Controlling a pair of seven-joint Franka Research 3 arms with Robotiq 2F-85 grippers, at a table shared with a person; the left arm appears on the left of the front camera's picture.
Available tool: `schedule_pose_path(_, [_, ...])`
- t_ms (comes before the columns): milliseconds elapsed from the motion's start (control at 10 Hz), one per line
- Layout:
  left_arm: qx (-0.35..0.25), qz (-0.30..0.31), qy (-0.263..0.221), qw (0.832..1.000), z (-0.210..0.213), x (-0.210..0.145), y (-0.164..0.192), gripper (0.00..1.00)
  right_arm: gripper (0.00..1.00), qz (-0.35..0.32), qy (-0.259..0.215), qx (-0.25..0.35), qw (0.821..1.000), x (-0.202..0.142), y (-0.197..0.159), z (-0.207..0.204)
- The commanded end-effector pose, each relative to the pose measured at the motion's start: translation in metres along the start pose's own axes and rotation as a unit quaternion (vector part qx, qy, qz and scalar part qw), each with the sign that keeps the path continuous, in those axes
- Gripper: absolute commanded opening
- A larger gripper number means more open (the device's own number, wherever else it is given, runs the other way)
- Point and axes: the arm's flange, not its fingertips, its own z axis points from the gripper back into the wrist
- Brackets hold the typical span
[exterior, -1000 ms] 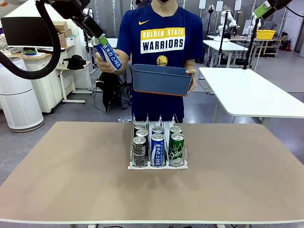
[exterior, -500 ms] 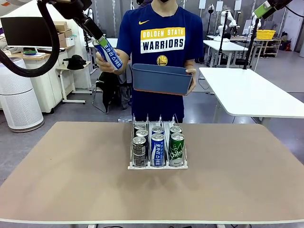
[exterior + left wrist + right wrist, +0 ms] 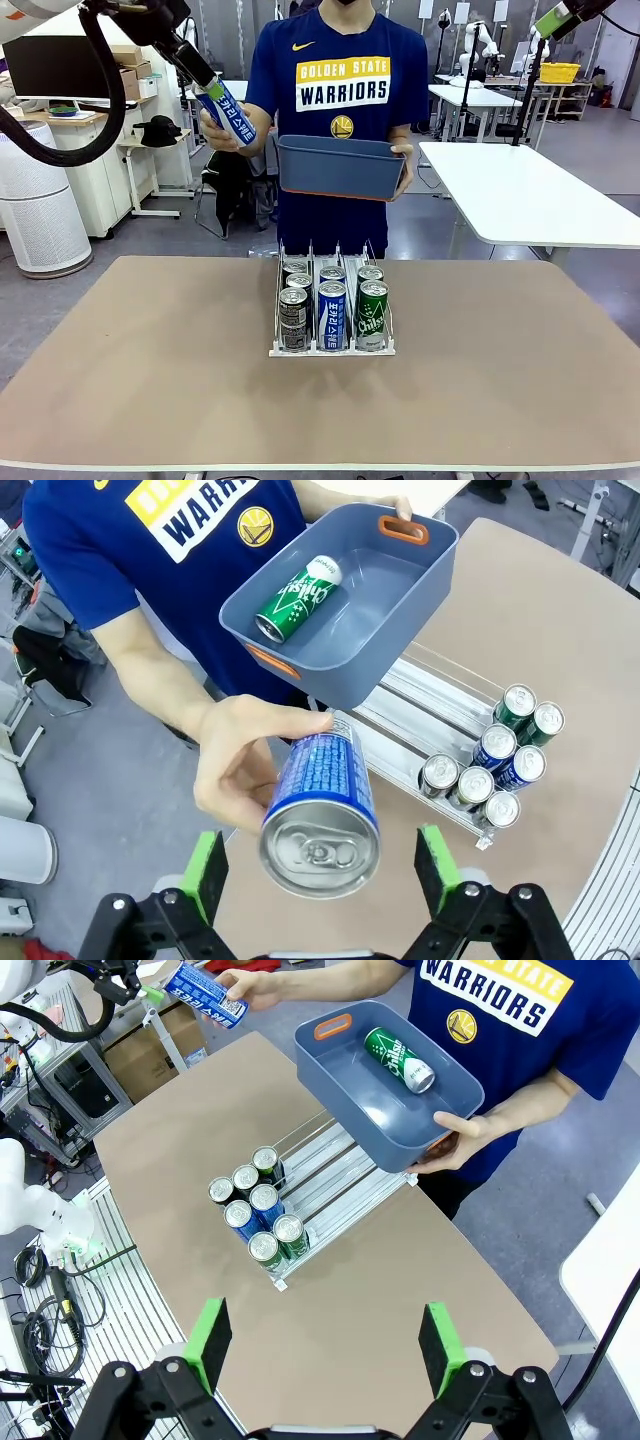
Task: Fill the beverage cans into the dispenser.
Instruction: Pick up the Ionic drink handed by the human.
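Handover in mid-air, not yet closed.

Blue can [image 3: 231,113]: tilted, off the tabletop [image 3: 150,380], up at 11 o'clock from the dispenser [image 3: 332,351] and beyond the far edge. The person's hand [image 3: 235,765] holds its lower body, with the silver top facing the left gripper [image 3: 322,872].

Left gripper: jaws spread wide, one green pad on each side of the can's top. The wrist view shows a gap on both sides. Nothing is grasped.

Change over the last second: slight. The left arm has shifted a shade toward 7 o'clock. Can, hand and bin [image 3: 340,170] sit where they were, and the jaws are no narrower. My reading is that the gripper is settling its line on the can, and the person carries the can until the jaws clench.

Right gripper [image 3: 325,1345]: raised high at 1 o'clock, jaws released and empty, well apart from everything.

Bin: blue-grey, held in the person's other hand [image 3: 402,155] at 12 o'clock, above the dispenser's back end. It contains one green can [image 3: 297,598] lying on its side.

Dispenser: mid-tabletop, toward 12 o'clock. Seven cans stand upright, crowded to the front lip:
- three dark cans [image 3: 293,318] in the 9 o'clock lane
- two blue cans [image 3: 331,312] in the middle lane
- two green cans [image 3: 372,315] in the 3 o'clock lane

There is room behind them in each lane.

Outstanding, as I judge it: the blue can, likely for the middle lane, then the green can.
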Motion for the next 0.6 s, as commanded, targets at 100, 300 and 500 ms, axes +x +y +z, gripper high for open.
schedule_pose_path(100, [-0.011, -0.001, -0.015, 1.0, -0.011, -0.012, 0.015, 1.0, 1.0, 0.001, 0.0, 0.0, 1.0, 0.0, 0.001, 0.0])
schedule_pose_path(300, [-0.021, -0.004, -0.025, 0.999, -0.019, -0.017, 0.021, 1.0, 1.0, 0.001, 0.0, 0.0, 1.0, 0.0, 0.001, 0.0])
schedule_pose_path(500, [-0.032, -0.004, -0.033, 0.999, -0.023, -0.018, 0.023, 1.0, 1.0, 0.001, 0.0, 0.0, 1.0, 0.0, 0.001, 0.0])
